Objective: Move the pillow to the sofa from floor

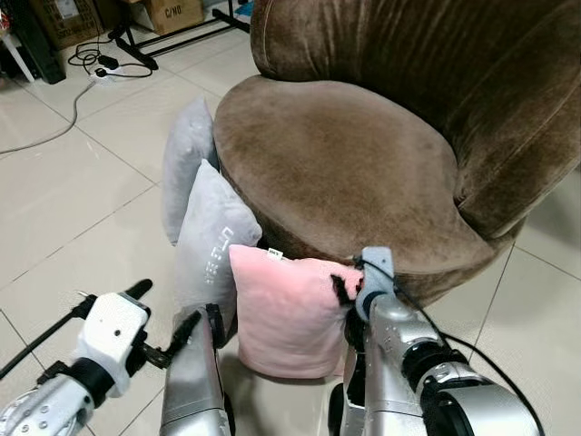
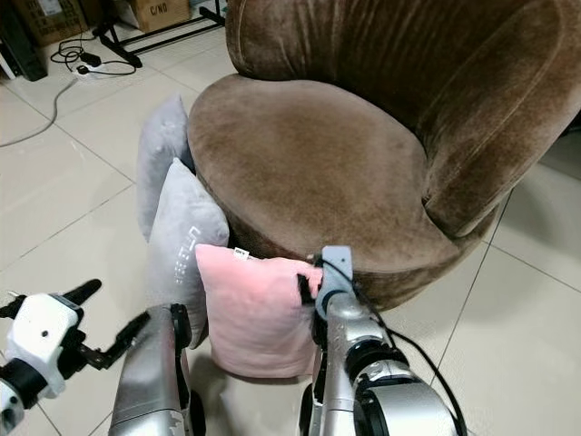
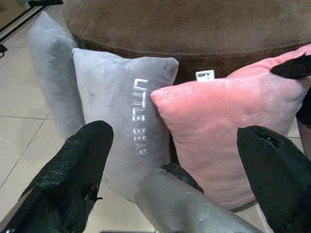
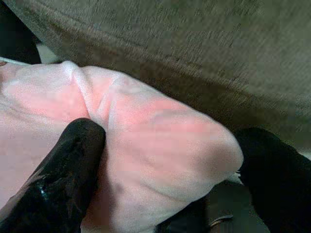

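Head views, pillow: we see the pink pillow (image 1: 289, 313) standing on the tiled floor (image 1: 64, 200), leaning against the front of the brown sofa (image 1: 345, 163).
Head views, neighbours: a grey pillow (image 1: 211, 245) with lettering stands just beside it on our left, and a second grey pillow (image 1: 186, 159) behind that one, both against the sofa.
Head views, right claw: our right claw (image 1: 343, 289) is at the pink pillow's upper right corner, open around the fabric there.
Head views, left claw: our left claw (image 1: 152, 322) sits low on the left, apart from the pillows, fingers spread.
Left wrist view: two black fingers (image 3: 73, 170) stand wide apart and released, grasping nothing, with the lettered grey pillow and the pink one ahead of them.
Right wrist view: both black fingers (image 4: 63, 179) stand wide apart with a bulging pink corner between them, not closed on the pillow, the sofa's brown edge close behind.
Background: a cable (image 1: 54, 127) trails across the floor far left.
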### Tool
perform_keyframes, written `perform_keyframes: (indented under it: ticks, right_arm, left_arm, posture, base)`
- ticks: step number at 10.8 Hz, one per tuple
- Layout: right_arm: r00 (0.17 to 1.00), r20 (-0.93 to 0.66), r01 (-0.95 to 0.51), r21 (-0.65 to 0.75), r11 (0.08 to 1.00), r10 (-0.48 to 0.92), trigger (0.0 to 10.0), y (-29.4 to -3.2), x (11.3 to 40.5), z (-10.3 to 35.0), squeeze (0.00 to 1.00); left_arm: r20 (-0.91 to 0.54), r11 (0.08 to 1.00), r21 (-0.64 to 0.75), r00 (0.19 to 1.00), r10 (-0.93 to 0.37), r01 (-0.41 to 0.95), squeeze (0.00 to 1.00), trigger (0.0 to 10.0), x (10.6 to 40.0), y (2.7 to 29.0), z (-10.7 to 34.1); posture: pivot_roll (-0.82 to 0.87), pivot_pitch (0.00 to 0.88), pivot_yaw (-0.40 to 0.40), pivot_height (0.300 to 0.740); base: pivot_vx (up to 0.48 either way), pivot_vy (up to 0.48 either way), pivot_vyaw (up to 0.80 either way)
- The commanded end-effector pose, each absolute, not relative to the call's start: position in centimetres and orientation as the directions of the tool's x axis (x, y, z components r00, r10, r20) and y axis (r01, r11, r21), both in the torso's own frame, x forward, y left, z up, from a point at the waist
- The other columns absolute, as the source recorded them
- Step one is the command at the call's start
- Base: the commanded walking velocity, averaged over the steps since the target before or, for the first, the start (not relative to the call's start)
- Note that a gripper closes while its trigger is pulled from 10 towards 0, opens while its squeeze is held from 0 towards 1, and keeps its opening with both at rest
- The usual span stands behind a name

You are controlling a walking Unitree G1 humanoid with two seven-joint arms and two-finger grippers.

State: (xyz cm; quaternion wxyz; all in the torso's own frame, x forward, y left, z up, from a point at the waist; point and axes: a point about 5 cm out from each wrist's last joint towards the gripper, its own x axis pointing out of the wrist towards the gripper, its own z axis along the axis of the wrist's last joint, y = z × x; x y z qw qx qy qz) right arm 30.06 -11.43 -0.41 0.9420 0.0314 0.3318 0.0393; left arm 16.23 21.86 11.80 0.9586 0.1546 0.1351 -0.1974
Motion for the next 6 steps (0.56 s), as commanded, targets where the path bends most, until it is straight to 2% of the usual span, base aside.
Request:
perform_keyframes:
  ticks: [1,2,3,6]
  right_arm:
    - [0.742,-0.663,-0.025,0.116,0.993,0.096,10.0,-11.4,29.3,-1.3,0.0]
    - [0.73,-0.663,0.051,0.296,0.954,0.167,10.0,-10.0,28.9,-1.4,0.0]
    - [0.735,-0.65,0.083,0.368,0.926,0.192,0.0,-9.6,28.9,-1.4,0.0]
    - [0.742,-0.641,0.088,0.385,0.919,0.198,0.0,-9.9,28.9,-1.4,0.0]
  left_arm:
    - [-0.328,0.865,0.242,0.876,-0.353,0.439,0.0,10.0,16.1,21.7,12.0]
    - [-0.329,0.863,0.241,0.874,-0.358,0.445,0.0,10.0,16.1,21.7,12.1]
    - [-0.332,0.861,0.243,0.872,-0.359,0.446,0.0,10.0,16.2,21.8,12.2]
    - [-0.378,0.85,0.193,0.836,-0.397,0.49,0.0,10.0,15.4,21.5,11.6]
  posture:
    - [0.14,0.111,-0.008,0.456]
    - [0.14,0.107,-0.005,0.456]
    - [0.15,0.104,-0.005,0.456]
    - [0.14,0.1,-0.003,0.456]
  base:
    - [0.0,0.0,0.0]
    - [0.0,0.0,0.0]
    - [0.0,0.0,0.0]
    - [0.0,0.0,0.0]
